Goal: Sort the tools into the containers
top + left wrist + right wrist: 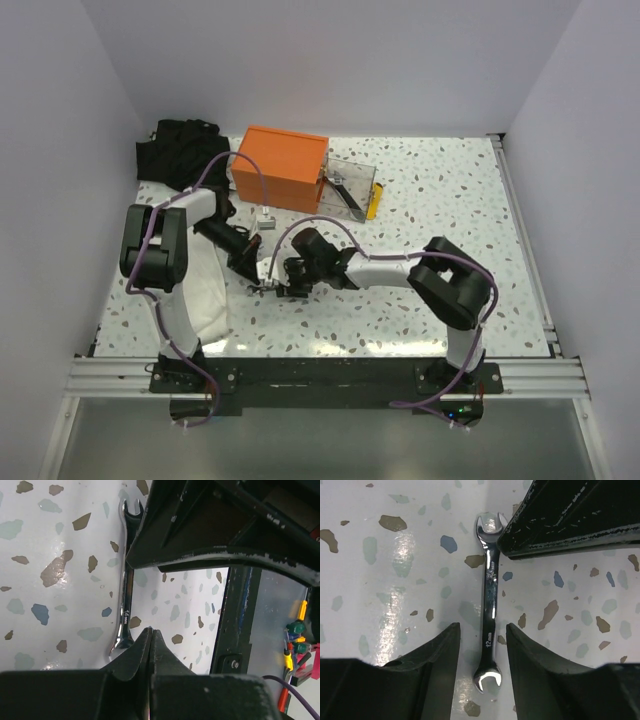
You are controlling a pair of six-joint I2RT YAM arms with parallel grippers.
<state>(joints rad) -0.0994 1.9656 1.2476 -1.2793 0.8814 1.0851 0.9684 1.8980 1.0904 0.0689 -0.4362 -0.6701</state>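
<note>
A silver wrench [489, 610] marked 12 mm lies flat on the speckled table. My right gripper [482, 630] is open, with one finger on each side of the wrench's lower half and neither touching it. My left gripper [151, 632] is shut and empty, its tip just beside one end of the same wrench [125, 595]. In the top view both grippers, left [258, 272] and right [284, 284], meet at the table's middle left. The orange box [280, 168] stands behind them. Its clear tray [362, 172] holds a dark-handled tool [343, 190] and a yellow knife [374, 203].
A white cloth [208, 292] lies under the left arm. A black cloth bundle [180, 148] sits at the back left. The left arm's small silver wrist camera is in front of the orange box. The left gripper's dark body [570, 515] is close above the wrench's far end.
</note>
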